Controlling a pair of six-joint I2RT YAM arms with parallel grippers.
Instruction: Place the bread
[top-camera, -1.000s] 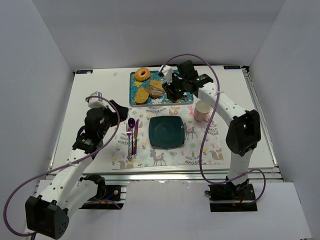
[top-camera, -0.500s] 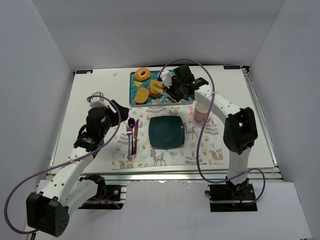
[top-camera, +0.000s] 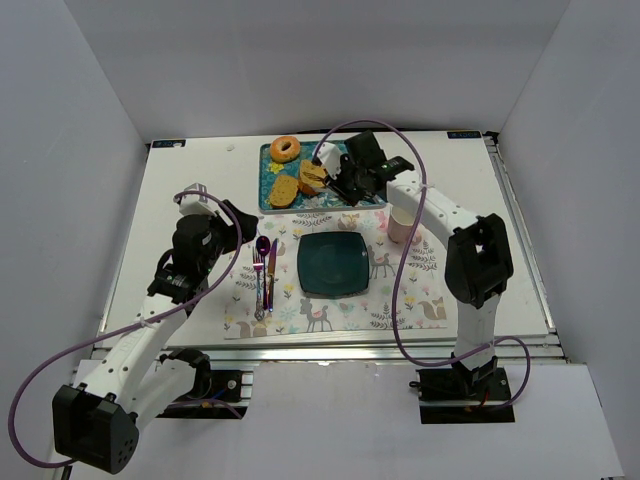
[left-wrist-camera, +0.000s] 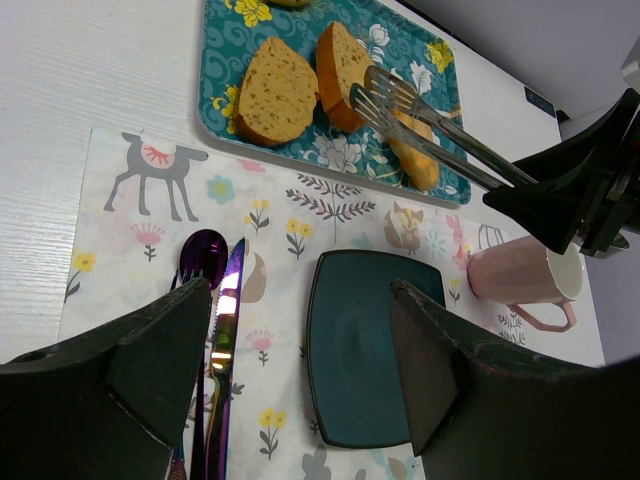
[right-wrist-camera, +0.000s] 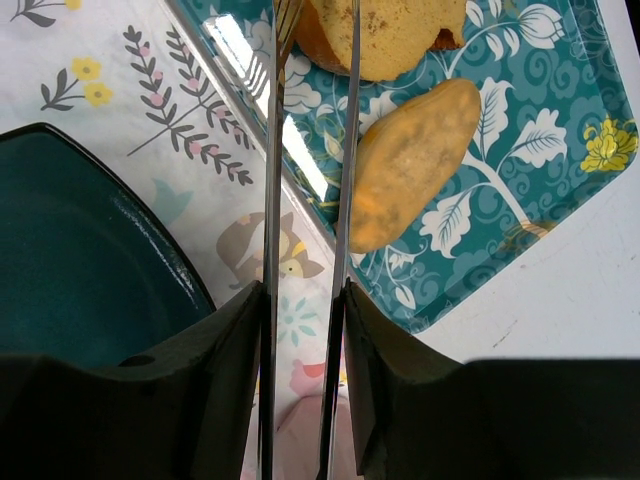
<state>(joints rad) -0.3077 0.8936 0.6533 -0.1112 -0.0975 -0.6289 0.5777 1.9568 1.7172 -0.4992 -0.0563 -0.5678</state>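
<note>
Two golden-brown bread slices are on the teal patterned tray (top-camera: 268, 205). One slice (left-wrist-camera: 275, 90) lies flat. The other slice (left-wrist-camera: 338, 58) stands tilted on edge, pinched between the tips of metal tongs (left-wrist-camera: 430, 125). My right gripper (right-wrist-camera: 305, 330) is shut on the tongs' two arms (right-wrist-camera: 270, 200), above the tray's near edge, with the pinched slice (right-wrist-camera: 390, 40) just ahead. The dark teal square plate (top-camera: 333, 264) sits bare on the placemat. My left gripper (left-wrist-camera: 300, 340) hovers open and holds nothing, left of the plate above the cutlery.
A donut (top-camera: 285, 149) lies at the tray's far end and a narrow roll (right-wrist-camera: 410, 160) beside the tongs. A pink mug (top-camera: 402, 224) stands right of the plate. A purple spoon, fork and knife (left-wrist-camera: 215, 330) lie left of the plate.
My right arm drew the tongs in over the tray and the pinched slice has stayed as it was. The left arm shifted slightly.
</note>
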